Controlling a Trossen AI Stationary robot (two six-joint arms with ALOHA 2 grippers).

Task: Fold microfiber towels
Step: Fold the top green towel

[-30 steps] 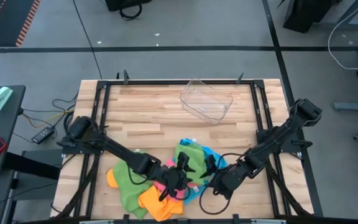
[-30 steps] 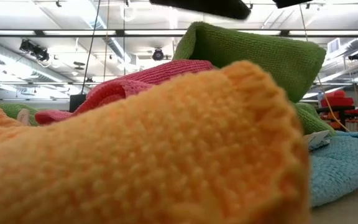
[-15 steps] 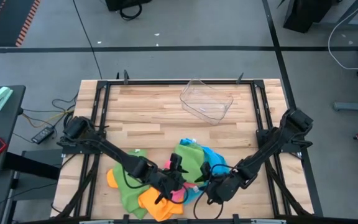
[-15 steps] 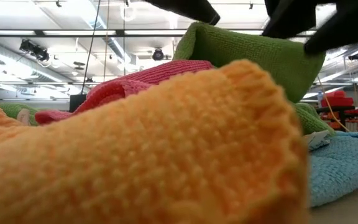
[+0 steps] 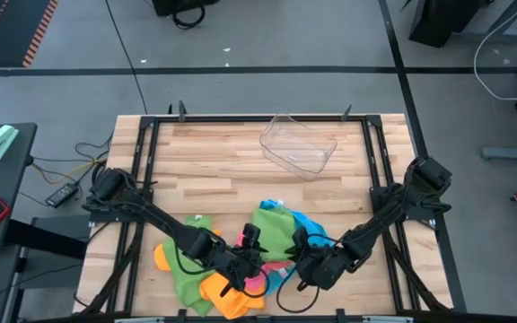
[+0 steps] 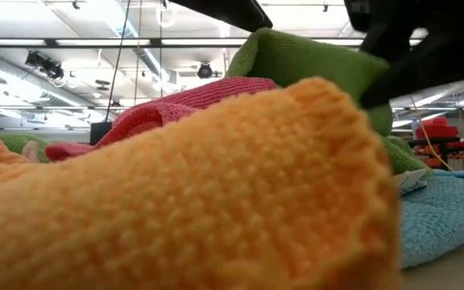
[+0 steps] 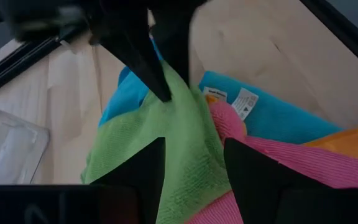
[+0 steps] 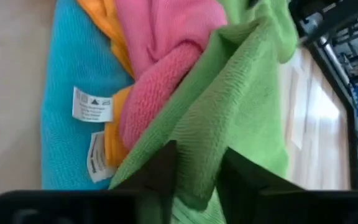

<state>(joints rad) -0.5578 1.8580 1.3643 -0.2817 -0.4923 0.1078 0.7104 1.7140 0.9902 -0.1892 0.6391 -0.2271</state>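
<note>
A heap of microfiber towels lies at the table's near middle. The green towel (image 5: 275,226) is on top, over a sky blue one (image 5: 311,224), a pink one (image 5: 257,276) and an orange one (image 5: 227,294). A second green towel (image 5: 182,269) lies to the left. My right gripper (image 5: 296,254) is shut on the top green towel (image 8: 229,106). My left gripper (image 5: 255,253) stands open at the same towel's left side, with green cloth (image 7: 191,155) showing between its fingers. Whether those fingers touch the cloth, I cannot tell. My right gripper pinches a raised ridge of the green towel (image 7: 171,104) between its two fingers. It comes slanting down from the table's near right. The cloth is drawn up into a peak at the fingertips (image 7: 157,81), and the rest of the towel lies on the heap. One layer or several, I cannot tell.
A clear plastic tray (image 5: 297,148) stands at the far middle of the table. Bare wood (image 5: 214,179) lies between it and the heap. Black frame rails (image 5: 146,161) run along both sides of the table. In the low view the orange towel (image 6: 216,201) fills the foreground.
My right gripper has come down onto the top green towel, rolled a little and shut on it. The towel's top edge, free in the low view a second ago, is now under the dark fingers. The heap has not shifted.
</note>
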